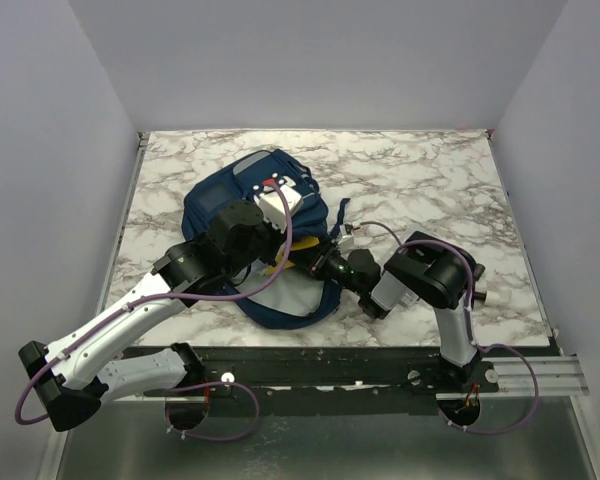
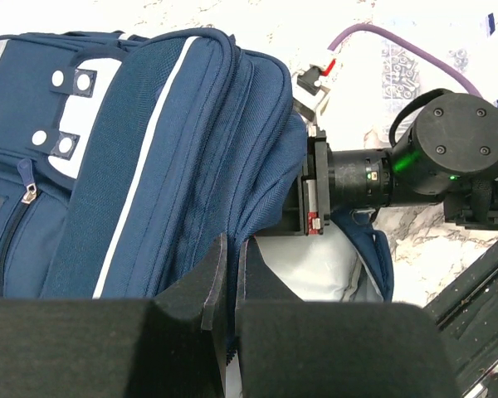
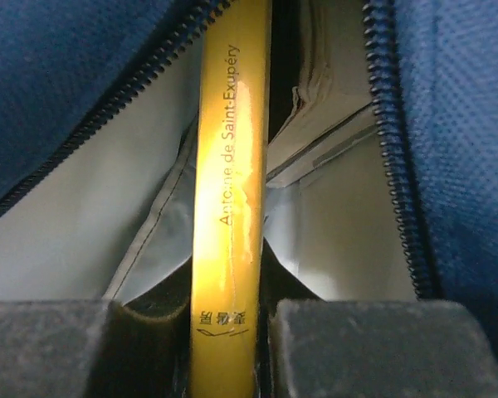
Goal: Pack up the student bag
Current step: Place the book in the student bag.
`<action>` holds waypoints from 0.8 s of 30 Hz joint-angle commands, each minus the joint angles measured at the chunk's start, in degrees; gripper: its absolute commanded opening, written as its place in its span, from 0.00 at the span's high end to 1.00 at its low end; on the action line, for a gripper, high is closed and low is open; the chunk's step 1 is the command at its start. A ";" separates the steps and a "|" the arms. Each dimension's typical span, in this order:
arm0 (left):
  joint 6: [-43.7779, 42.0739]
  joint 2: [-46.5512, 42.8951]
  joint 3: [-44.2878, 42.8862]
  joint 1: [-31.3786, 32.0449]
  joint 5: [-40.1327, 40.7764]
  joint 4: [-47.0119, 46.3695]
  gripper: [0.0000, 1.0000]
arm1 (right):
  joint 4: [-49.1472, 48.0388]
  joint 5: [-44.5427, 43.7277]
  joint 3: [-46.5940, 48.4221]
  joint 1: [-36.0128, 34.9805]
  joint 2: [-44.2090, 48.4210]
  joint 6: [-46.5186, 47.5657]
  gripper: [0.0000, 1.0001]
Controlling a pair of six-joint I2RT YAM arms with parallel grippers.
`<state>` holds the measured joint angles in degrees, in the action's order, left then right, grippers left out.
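The student bag (image 1: pixel 225 200), navy blue with pale stripes, lies on the marble table left of centre, its opening toward the arms. My left gripper (image 2: pixel 231 242) is shut on the zipped edge of the student bag (image 2: pixel 149 166) and holds the opening apart. My right gripper (image 3: pixel 228 303) reaches into that opening, shut on a yellow book (image 3: pixel 232 166) held spine up, with "Antoine de Saint-Exupéry" printed on it. The book's far end lies inside the pale grey lining (image 3: pixel 340 224). In the left wrist view, the right gripper (image 2: pixel 311 195) enters the bag mouth from the right.
The marble table (image 1: pixel 430 180) is walled at the back and both sides. A dark bag strap (image 1: pixel 300 315) loops toward the near edge. Purple cables (image 1: pixel 280 270) hang from both arms. A metal rail (image 1: pixel 380 370) runs along the front.
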<state>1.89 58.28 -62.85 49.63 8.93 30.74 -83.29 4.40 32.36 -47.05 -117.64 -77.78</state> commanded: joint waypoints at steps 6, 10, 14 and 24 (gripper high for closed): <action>0.37 -1.46 -0.07 0.43 -0.64 -8.39 1.00 | 2.97 0.81 14.11 -1.12 -4.53 2.36 0.99; 0.04 -0.75 0.10 0.38 -0.16 -8.43 1.00 | 7.72 -1.71 17.99 -0.85 -7.11 1.49 0.61; -0.13 -0.33 -0.28 0.43 -0.28 -8.18 1.00 | 12.77 -3.24 12.65 -0.74 -2.14 2.39 0.53; -0.22 -1.33 -0.17 0.38 0.09 -7.88 1.00 | 19.86 -1.07 6.34 -0.81 4.85 1.84 0.33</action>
<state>1.89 58.61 -62.13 49.63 8.99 29.12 -66.76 3.46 40.10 -47.64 -115.35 -76.44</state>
